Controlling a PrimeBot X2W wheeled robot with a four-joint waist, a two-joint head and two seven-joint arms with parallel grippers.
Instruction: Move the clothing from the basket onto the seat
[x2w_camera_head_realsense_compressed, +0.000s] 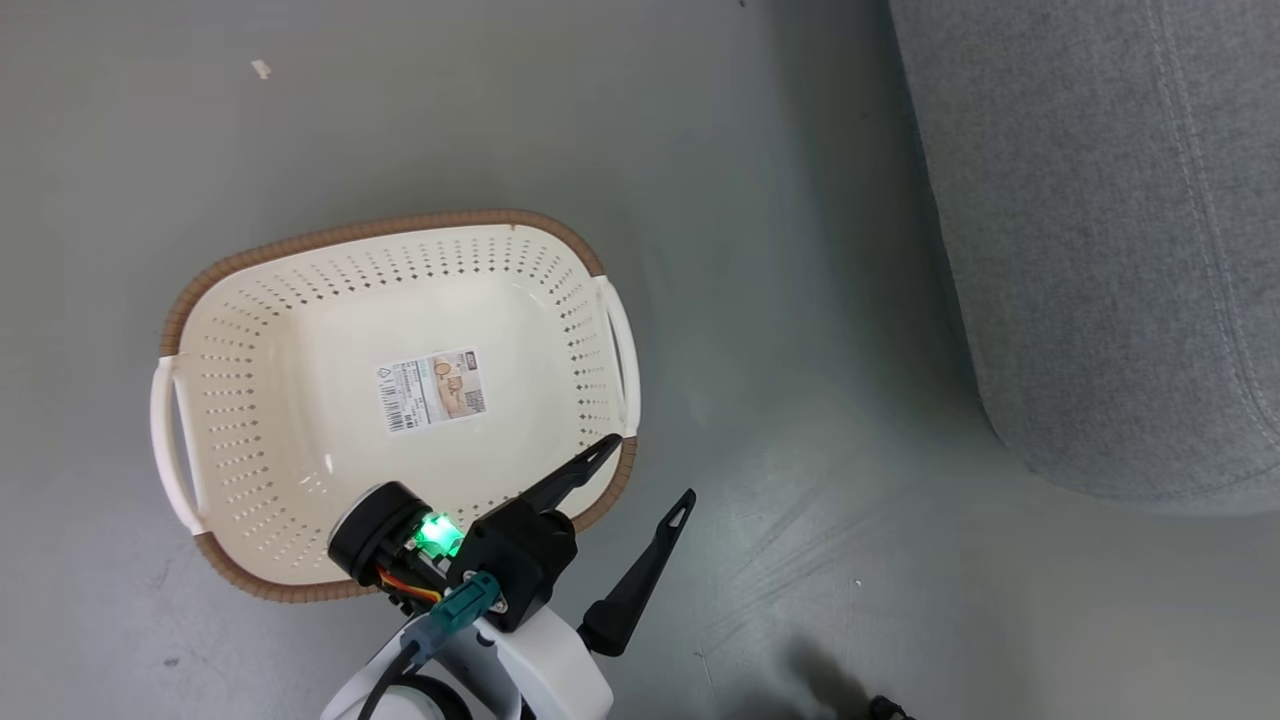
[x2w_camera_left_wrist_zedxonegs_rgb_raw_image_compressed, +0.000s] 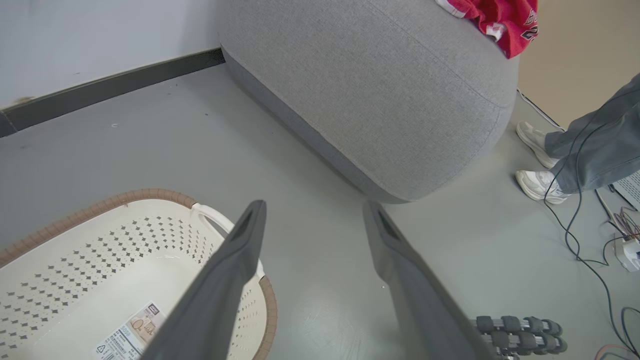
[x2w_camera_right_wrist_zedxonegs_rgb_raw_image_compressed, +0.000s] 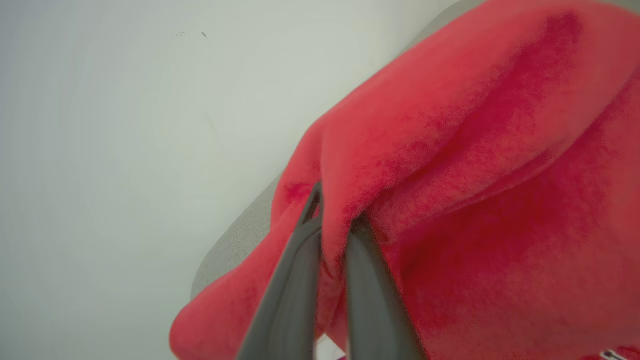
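Since the basket (x2w_camera_head_realsense_compressed: 300, 300) on the grey floor holds nothing but its paper label (x2w_camera_head_realsense_compressed: 432, 390), emptying looks done, w/ the left gripper (x2w_camera_head_realsense_compressed: 648, 472) hanging wide open and empty by the basket's near rim. Red clothing (x2w_camera_left_wrist_zedxonegs_rgb_raw_image_compressed: 500, 20) lies atop the seat (x2w_camera_left_wrist_zedxonegs_rgb_raw_image_compressed: 380, 95) in the left wrist view; in the right wrist view the right gripper (x2w_camera_right_wrist_zedxonegs_rgb_raw_image_compressed: 336, 207) pinches a fold of the clothing, jaws narrow, grey seat edge just behind. Prob. left to do: release that last piece onto the seat & pull the arm clear.
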